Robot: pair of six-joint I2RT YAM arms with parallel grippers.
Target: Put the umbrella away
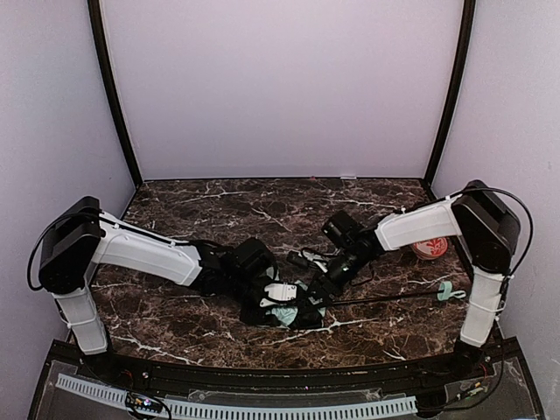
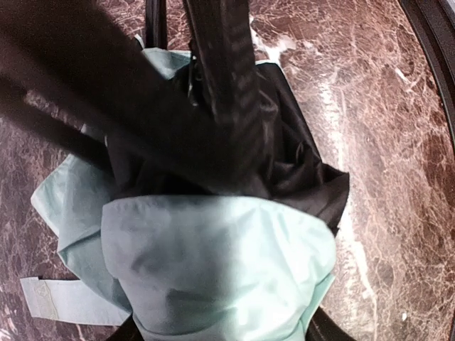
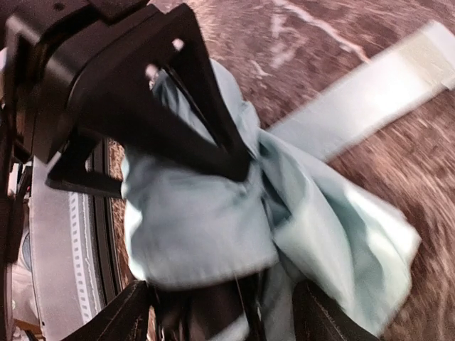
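Note:
The umbrella lies folded up at the table's front middle, a bunch of mint-green fabric with black lining. Its thin black shaft runs right to the small mint handle. My left gripper is closed round the bundle of fabric, which fills the gap between its fingers. My right gripper comes in from the right, and its jaws hold fabric and lining between them. The left gripper's black finger shows in the blurred right wrist view.
A small orange-and-white round object sits at the right, behind the right arm. A loose mint closing strap lies on the dark marble top, and it also shows in the left wrist view. Black frame posts stand at the back corners.

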